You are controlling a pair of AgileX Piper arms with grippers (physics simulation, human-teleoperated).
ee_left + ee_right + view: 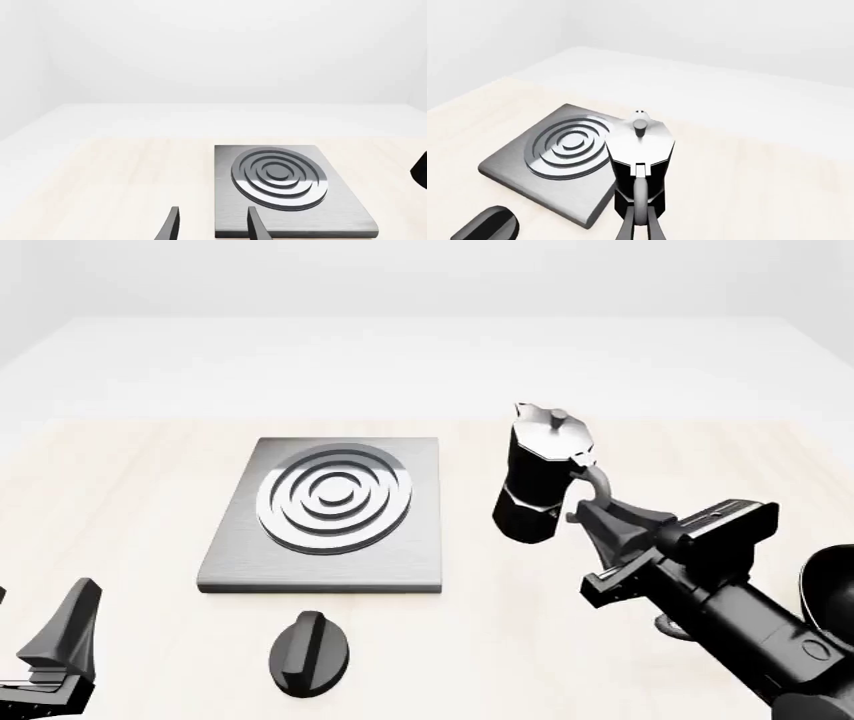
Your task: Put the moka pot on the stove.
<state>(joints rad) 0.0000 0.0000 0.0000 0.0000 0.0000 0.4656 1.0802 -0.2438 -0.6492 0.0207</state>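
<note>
The moka pot, black with a silvery lid, is upright just right of the stove, apart from it. My right gripper reaches in from the lower right and is shut on the pot's curved handle. The frames do not show whether the pot's base touches the table. In the right wrist view the pot is close ahead, with the stove beyond it to one side. My left gripper waits open at the near left; its fingertips frame the stove's near edge.
A black oval knob lies on the wooden table in front of the stove, also seen in the right wrist view as the knob. A dark rounded shape sits at the right edge behind the right arm.
</note>
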